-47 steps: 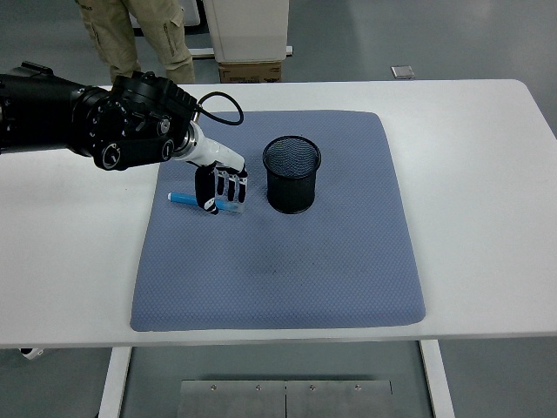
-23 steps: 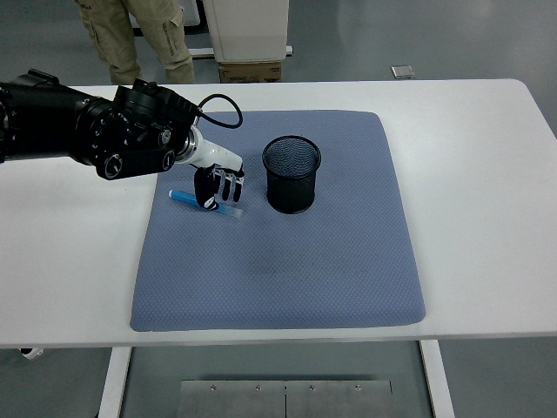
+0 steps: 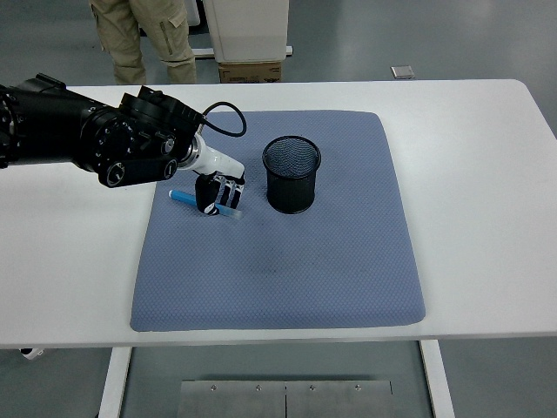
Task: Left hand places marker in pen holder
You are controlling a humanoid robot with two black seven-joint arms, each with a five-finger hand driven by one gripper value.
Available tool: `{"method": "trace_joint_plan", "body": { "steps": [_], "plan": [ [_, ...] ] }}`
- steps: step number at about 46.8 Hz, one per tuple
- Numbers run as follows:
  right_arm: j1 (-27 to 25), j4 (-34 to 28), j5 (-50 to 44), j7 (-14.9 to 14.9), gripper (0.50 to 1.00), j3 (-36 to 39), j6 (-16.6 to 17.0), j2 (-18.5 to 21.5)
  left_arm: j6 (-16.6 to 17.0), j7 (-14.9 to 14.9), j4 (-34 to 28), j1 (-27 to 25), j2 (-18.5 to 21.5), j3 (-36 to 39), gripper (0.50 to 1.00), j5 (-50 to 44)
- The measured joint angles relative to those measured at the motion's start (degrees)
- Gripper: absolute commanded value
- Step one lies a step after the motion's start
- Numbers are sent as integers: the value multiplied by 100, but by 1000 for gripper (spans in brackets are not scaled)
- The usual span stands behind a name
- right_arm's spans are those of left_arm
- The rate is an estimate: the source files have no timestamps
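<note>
One blue marker [image 3: 183, 197], one black wire-mesh pen holder [image 3: 291, 174], one grey-blue padded mat [image 3: 287, 261], one white tabletop [image 3: 487, 174], one cardboard box [image 3: 251, 71], one person [image 3: 144, 39] standing at the far side.

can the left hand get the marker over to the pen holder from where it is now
Probably yes. The left hand is closed on the blue marker just left of the black mesh pen holder, whose mouth is open, with only bare mat between.

A blue marker [image 3: 181, 197] is showing against a grey-blue mat [image 3: 278, 261] with a fine dotted weave, lying on a white table [image 3: 487, 174]. The mesh pen holder [image 3: 291, 173] is showing black, like the arm [image 3: 87, 139]; the hand [image 3: 218, 193] is black and white.
</note>
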Motion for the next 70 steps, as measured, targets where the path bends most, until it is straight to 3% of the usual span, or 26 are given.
{"method": "trace_joint_plan", "body": {
  "steps": [32,42,70],
  "plan": [
    [0,-1,0,0,1000,0,0,0,71,-3,2,81,36,94,572,-5],
    [0,-1,0,0,1000,0,0,0,66,-3,9,80,36,94,500,-3],
    [0,-1,0,0,1000,0,0,0,5,-53,9,-96,105,69,500,-8]
  ]
}}
